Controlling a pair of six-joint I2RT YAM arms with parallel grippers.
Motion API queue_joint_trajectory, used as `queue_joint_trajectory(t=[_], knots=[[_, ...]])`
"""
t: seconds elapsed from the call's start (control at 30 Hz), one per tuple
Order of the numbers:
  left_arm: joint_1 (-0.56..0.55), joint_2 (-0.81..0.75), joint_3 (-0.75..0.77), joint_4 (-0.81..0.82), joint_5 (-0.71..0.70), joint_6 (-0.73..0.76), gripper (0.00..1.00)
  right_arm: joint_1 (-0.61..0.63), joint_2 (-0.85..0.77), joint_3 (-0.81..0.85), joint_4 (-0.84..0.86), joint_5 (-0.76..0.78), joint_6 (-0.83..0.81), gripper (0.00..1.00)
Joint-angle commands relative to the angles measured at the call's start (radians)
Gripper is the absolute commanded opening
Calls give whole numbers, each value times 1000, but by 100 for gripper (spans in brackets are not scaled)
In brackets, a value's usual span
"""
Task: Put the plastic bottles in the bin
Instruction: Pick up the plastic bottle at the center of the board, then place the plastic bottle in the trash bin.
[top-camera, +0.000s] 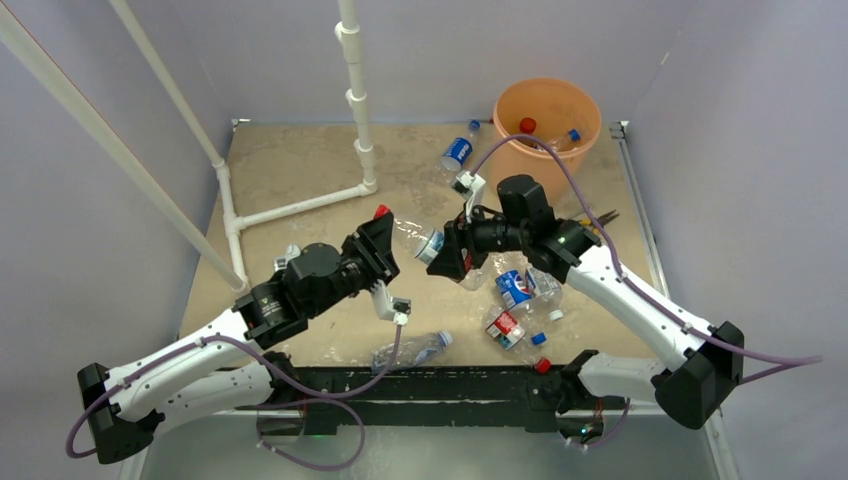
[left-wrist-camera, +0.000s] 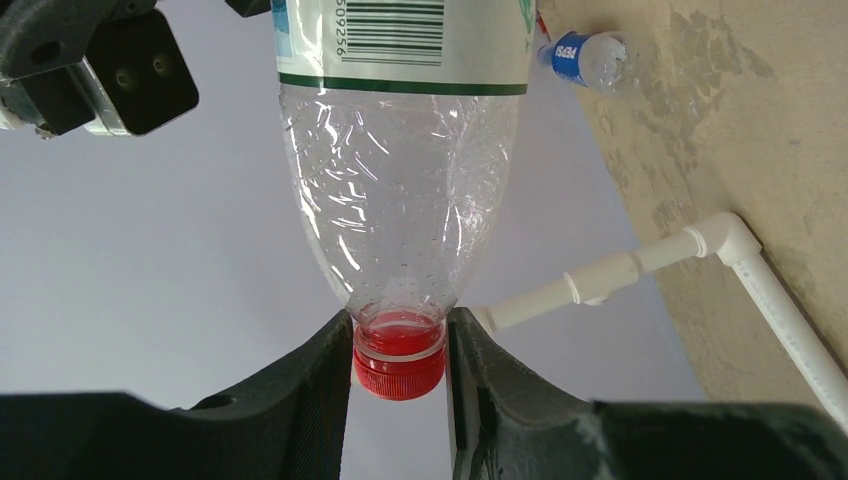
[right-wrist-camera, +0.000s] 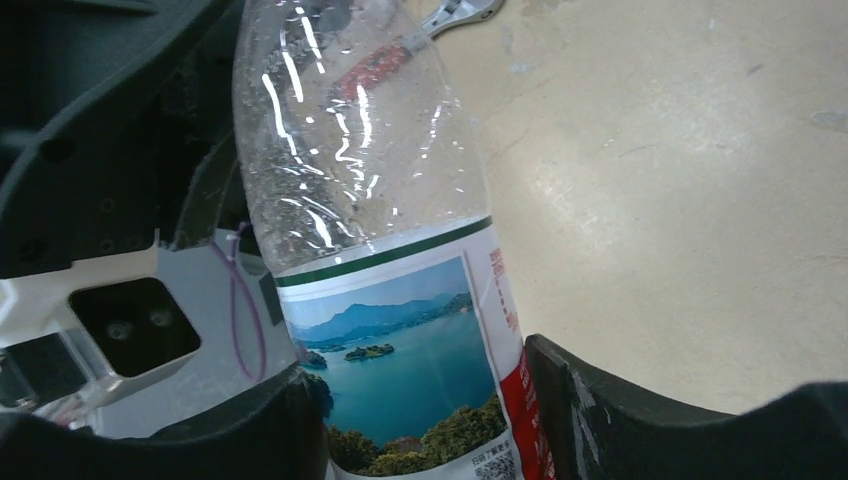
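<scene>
One clear plastic bottle (top-camera: 415, 238) with a red cap hangs in the air between both arms. My left gripper (top-camera: 384, 228) is shut on its neck just above the red cap (left-wrist-camera: 399, 372). My right gripper (top-camera: 447, 250) is closing on its labelled body (right-wrist-camera: 400, 370), which shows a lake picture. The orange bin (top-camera: 590, 108) stands at the far right and holds two bottles. A blue-labelled bottle (top-camera: 458, 152) lies left of the bin and also shows in the left wrist view (left-wrist-camera: 585, 58). More bottles (top-camera: 513, 288) lie under my right arm, and one bottle (top-camera: 412, 350) lies near the front edge.
A white pipe frame (top-camera: 300, 205) lies on the table's left part with an upright post (top-camera: 355, 90); it shows in the left wrist view (left-wrist-camera: 640, 265). Dark tool handles (top-camera: 603, 218) lie right of my right arm. A metal tool (right-wrist-camera: 455, 12) lies on the table.
</scene>
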Motion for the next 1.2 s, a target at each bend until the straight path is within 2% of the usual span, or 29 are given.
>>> queue_joint_trajectory(t=[0.0, 0.07, 0.13, 0.23, 0.27, 0.3, 0.37, 0.43, 0.5, 0.63, 0.7, 0.8, 0.83, 0.9, 0.97, 1.07, 1.17], knots=[[-6, -14, 21, 74, 24, -39, 0, 0, -41, -19, 29, -13, -27, 61], [-6, -19, 16, 97, 39, -67, 1, 0, -53, -22, 36, -8, -23, 52], [-6, -25, 16, 128, 58, -127, 20, 1, -66, -19, 39, 3, -21, 47], [-6, -33, 10, 145, 63, -190, 40, 1, -96, -17, 45, 24, -12, 41], [-6, -35, 6, 147, 57, -203, 69, 1, -108, -14, 44, 38, -9, 40], [-6, -37, 3, 144, 52, -218, 83, 0, -122, -9, 38, 52, -4, 38], [-6, -43, -1, 147, 38, -270, 93, 0, -163, -2, 38, 109, 18, 37], [-6, -59, -8, 185, 20, -379, 96, 1, -226, 7, 68, 273, 43, 36], [-4, -89, -18, 242, 16, -495, 98, 0, -303, -6, 106, 364, 70, 38], [-4, -147, -21, 265, 27, -716, 99, 1, -460, -88, 262, 477, 118, 38], [-4, -169, -24, 315, -2, -912, 99, 1, -527, -142, 335, 505, 129, 39], [-4, -191, -19, 446, -174, -1350, 99, 1, -599, -250, 468, 502, 144, 39], [-4, -190, 1, 436, -231, -1474, 99, 1, -621, -292, 516, 493, 148, 39], [-4, -175, 44, 395, -250, -1693, 99, 1, -652, -364, 620, 480, 155, 39], [-4, -133, 93, 343, -226, -1883, 99, 1, -660, -416, 686, 457, 160, 39], [-4, -39, 140, 314, -184, -2084, 99, 0, -651, -474, 775, 387, 181, 39], [-3, 15, 116, 447, -36, -2218, 99, 1, -652, -547, 883, 311, 214, 39]])
